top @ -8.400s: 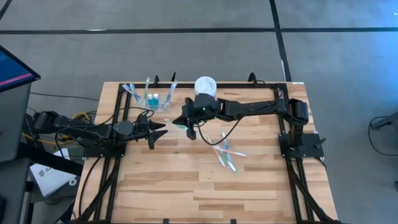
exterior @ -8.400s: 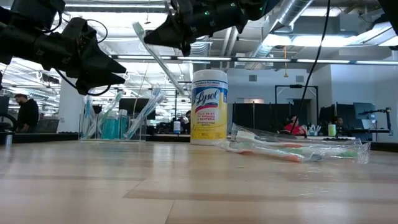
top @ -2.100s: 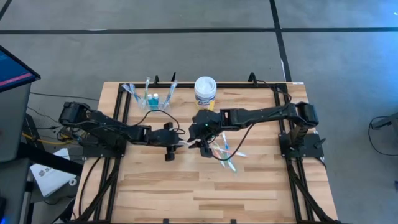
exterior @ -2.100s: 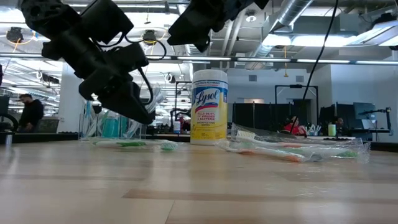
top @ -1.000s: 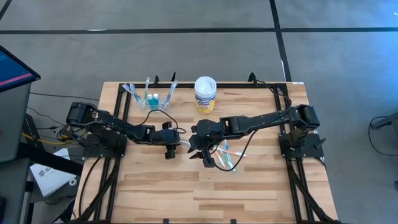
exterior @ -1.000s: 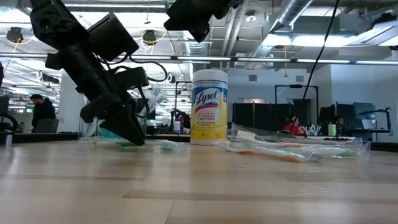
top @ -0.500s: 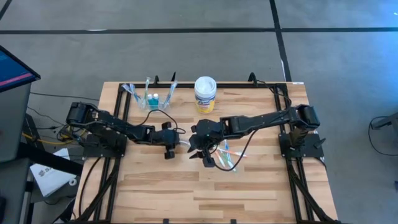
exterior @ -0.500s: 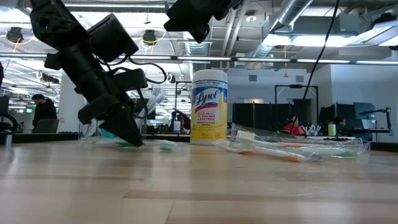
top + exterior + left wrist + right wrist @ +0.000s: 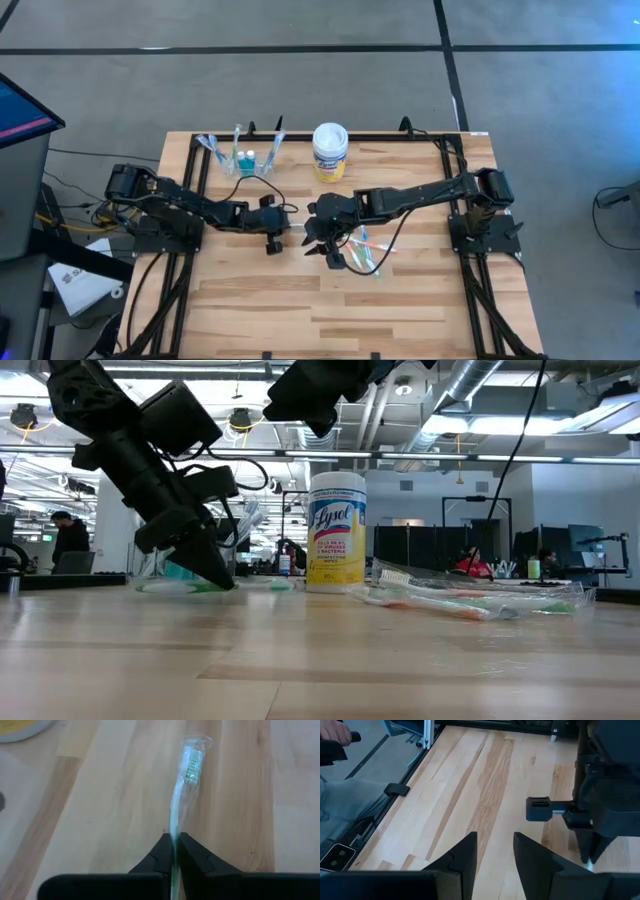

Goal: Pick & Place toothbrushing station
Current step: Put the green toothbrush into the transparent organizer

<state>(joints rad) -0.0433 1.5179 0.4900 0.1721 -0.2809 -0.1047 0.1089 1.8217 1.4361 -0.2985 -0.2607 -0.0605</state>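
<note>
A green toothbrush in a clear wrapper (image 9: 185, 775) lies on the wooden table near its middle, and my left gripper (image 9: 287, 230) is shut on it. My right gripper (image 9: 326, 250) hovers open just to the right of it, above the table, touching nothing; the low view shows it high up (image 9: 318, 405). At the far left the clear cup (image 9: 246, 161) stands with toothbrushes and teal toothpaste tubes in it. More wrapped toothbrushes (image 9: 366, 247) lie in a loose pile to the right of my right gripper. My left gripper pinches the toothbrush's handle (image 9: 174, 834) between its two fingers, through the wrapper. The fingers slant down from the table's left, roughly in line with the brush. The brush reaches away from the fingertips toward the right, its head end (image 9: 191, 762) low over the wood.
A white-lidded, yellow-labelled round tub (image 9: 330, 151) stands at the far edge, right of the cup. A black frame (image 9: 190, 200) runs along the table's left, far and right sides. Bare wood (image 9: 330, 310) fills the near half.
My left gripper has come down and shut on the green toothbrush's handle low at the table's middle.
</note>
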